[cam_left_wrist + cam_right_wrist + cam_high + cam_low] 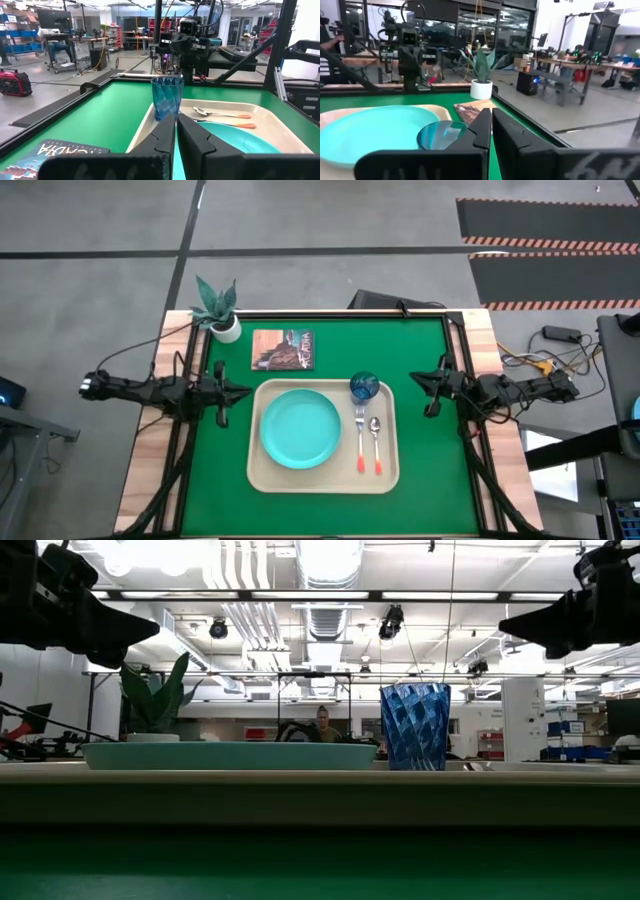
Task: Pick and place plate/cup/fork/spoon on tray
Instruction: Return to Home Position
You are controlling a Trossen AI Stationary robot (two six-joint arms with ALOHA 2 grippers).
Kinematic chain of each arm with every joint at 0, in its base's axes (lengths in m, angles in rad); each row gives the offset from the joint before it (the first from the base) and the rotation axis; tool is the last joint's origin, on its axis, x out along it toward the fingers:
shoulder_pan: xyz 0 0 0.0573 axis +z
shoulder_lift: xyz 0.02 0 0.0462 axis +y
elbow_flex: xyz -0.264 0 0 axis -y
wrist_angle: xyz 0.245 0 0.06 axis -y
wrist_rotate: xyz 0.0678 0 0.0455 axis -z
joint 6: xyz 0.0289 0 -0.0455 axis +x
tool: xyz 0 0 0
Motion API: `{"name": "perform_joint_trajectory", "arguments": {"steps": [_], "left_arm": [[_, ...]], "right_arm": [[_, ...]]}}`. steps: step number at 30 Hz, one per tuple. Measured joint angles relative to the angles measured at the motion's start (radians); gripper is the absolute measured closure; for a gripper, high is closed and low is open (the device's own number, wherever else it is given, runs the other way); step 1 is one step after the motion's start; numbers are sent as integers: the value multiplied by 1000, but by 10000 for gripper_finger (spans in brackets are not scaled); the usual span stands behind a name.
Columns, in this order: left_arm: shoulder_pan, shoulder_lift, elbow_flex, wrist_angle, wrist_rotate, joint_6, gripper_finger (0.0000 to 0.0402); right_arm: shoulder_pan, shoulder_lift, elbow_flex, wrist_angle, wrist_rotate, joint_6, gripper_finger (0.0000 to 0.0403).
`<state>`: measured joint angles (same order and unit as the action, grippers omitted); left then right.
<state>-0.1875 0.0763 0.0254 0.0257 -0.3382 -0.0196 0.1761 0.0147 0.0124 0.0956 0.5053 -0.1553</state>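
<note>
All four task items are sitting on the tray [262,480], which is lying in the middle of the green table [420,340]. The plate [300,429] is occupying the tray's left half. The cup [363,387] is standing upright at the far right corner, and the fork [360,438] and spoon [376,445] are lying side by side just right of the plate, handles pointing toward the near edge, the fork nearer the plate.

The left gripper [228,392] is hanging above the table just left of the tray, its fingers pressed together and holding nothing. The right gripper [428,386] is hanging just right of the tray in the same condition — fingers closed, empty. Neither is touching any item.

Judgement: the placing work is looking complete — nothing is remaining off the tray. The next move is likely calling for no further grasp, only for both arms to be kept clear of the tray, the upright cup especially.

Off the tray, a potted plant [218,310] is standing at the far left corner and a picture card [283,349] is lying beside it. The card is carrying lettering, seen in the left wrist view, but it is only partly legible. No brand marks are readable elsewhere.
</note>
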Motion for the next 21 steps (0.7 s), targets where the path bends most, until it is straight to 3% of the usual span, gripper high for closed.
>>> {"name": "perform_joint_trajectory", "arguments": {"steps": [21], "left_arm": [[0,9,0,2,0,0,395]], "right_arm": [[0,8,0,-9,-7,25,394]]}}
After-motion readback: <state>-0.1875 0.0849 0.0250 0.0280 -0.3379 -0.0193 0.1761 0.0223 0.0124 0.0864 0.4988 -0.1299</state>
